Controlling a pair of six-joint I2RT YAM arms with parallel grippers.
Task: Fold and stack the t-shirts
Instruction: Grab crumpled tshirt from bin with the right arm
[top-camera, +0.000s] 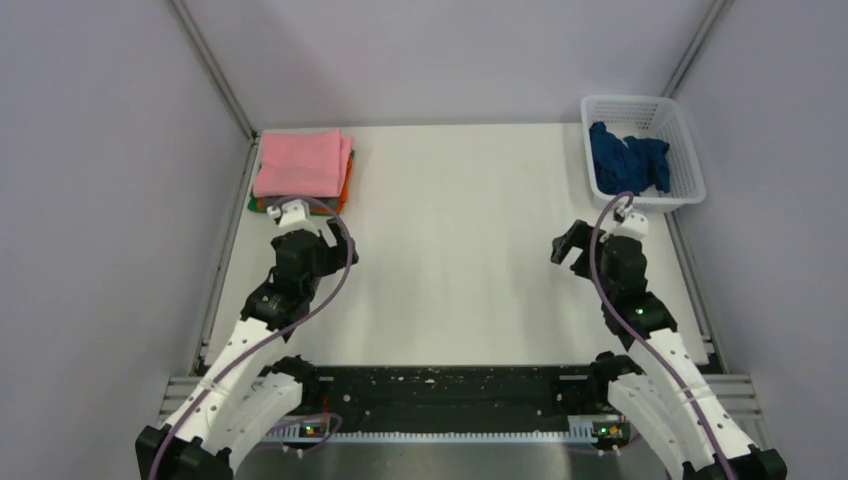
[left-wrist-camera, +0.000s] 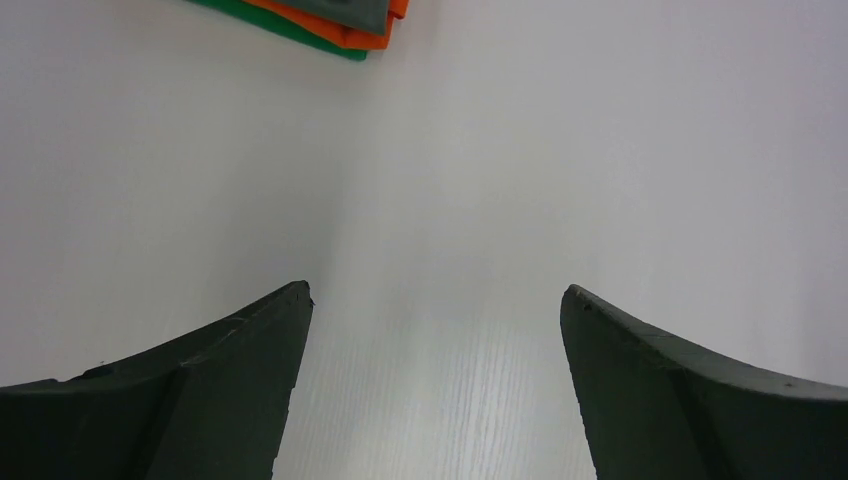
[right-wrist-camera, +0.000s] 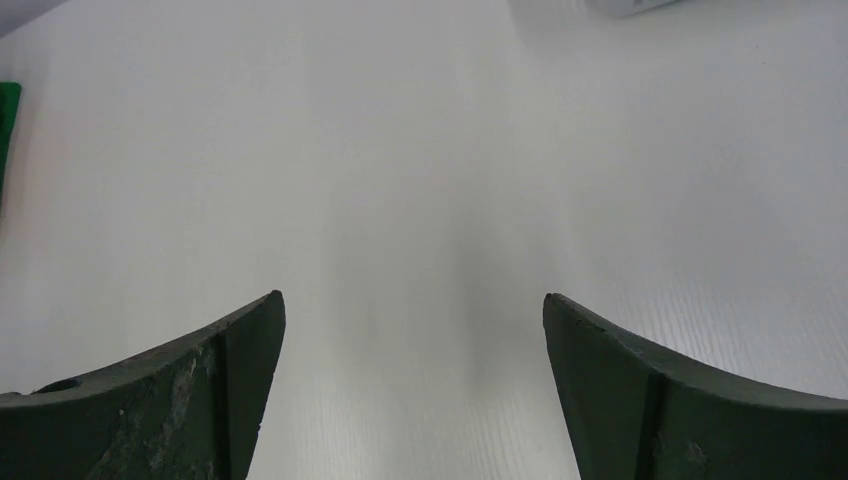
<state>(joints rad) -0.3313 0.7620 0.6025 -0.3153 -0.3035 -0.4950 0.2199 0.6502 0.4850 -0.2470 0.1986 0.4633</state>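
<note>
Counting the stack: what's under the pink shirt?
A grey shirt, an orange shirt and a green shirt peek out beneath the pink shirt. Their middles and any further layers are covered.

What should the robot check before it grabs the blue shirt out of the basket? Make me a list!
1. Right jaws open and empty: ok.
2. Left jaws open and empty: ok.
3. Blue shirt lying in the basket, nothing on top of it: ok; it is crumpled.
4. Right jaws over the basket: not ok; they hang over the bare table, short of it.
5. Room in the middle of the table to spread a shirt: ok.
6. Folded stack tidy in the far left corner, pink shirt on top: ok.
</note>
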